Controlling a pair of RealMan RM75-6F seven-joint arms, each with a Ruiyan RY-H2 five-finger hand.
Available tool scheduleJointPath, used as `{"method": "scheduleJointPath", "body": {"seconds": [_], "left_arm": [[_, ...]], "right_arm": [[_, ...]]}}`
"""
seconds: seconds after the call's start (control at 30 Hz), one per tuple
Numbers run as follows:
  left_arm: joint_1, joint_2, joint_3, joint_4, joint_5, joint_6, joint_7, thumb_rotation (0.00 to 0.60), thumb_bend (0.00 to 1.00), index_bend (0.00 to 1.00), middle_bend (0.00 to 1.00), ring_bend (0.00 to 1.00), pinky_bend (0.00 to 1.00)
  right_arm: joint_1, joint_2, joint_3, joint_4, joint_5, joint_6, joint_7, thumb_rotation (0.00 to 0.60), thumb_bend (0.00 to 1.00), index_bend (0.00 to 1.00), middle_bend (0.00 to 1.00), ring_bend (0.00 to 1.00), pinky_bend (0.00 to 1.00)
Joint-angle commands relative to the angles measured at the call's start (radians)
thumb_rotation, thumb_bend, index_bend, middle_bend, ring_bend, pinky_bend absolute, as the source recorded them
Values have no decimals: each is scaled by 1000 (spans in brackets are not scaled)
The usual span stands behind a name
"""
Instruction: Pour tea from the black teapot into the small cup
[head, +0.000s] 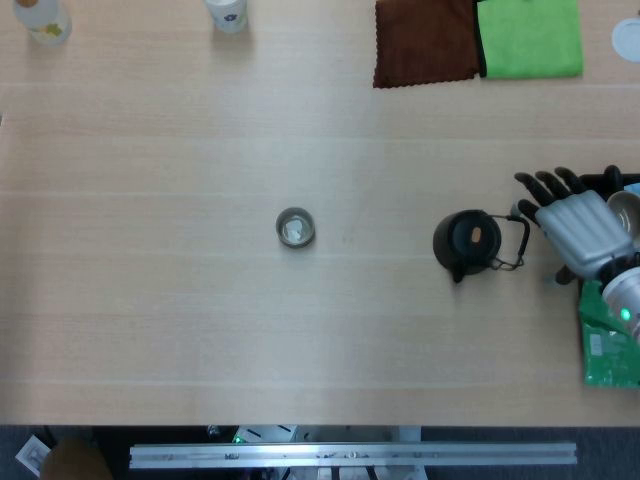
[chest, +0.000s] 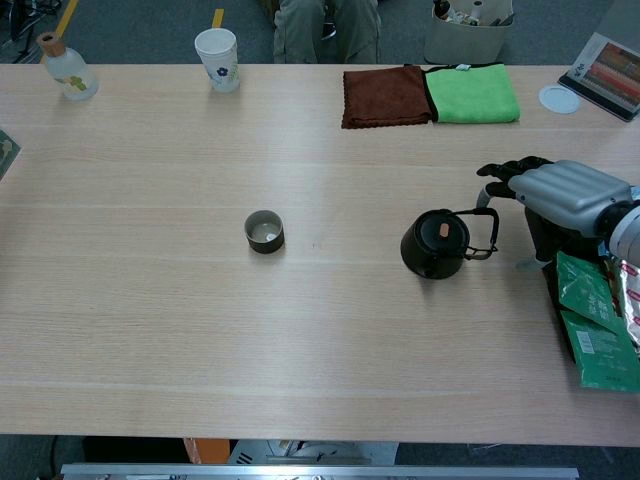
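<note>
The black teapot (head: 468, 242) (chest: 435, 243) stands on the table right of centre, its wire handle lying over toward the right. My right hand (head: 575, 225) (chest: 556, 189) hovers just right of it with fingers stretched out and apart. The dark fingertips (head: 535, 184) reach the handle's far end; I cannot tell whether they touch it. Well to the left, in the middle of the table, the small grey cup (head: 295, 228) (chest: 265, 231) sits upright. The left hand is out of both views.
A brown cloth (chest: 385, 96) and a green cloth (chest: 474, 92) lie at the back right, a white lid (chest: 559, 98) beyond them. A paper cup (chest: 218, 59) and a bottle (chest: 67, 71) stand at the back left. Green packets (chest: 592, 330) crowd the right edge.
</note>
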Motion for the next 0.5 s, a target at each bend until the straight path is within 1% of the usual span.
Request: {"method": "scheduleJointPath", "body": {"seconds": [0.03,0.3,0.5], "left_arm": [[1,0,0,2,-1,-1,-2,600,201,155,201,197,164],[2,-1,1,6,5,4,-8,600,201,155,200,197,165],[5,1,1,8,5,8,-12,600,201,155,201,197,165]], "right_arm": [[-17,16,-23,-29,-38,15,11,600,0,268,64,0,0],[-46,38,-66,-86,-131,40,14,600,0,268,67,0,0],[-57,50,-81,-111,-170,46,16,600,0,268,68,0,0]]}}
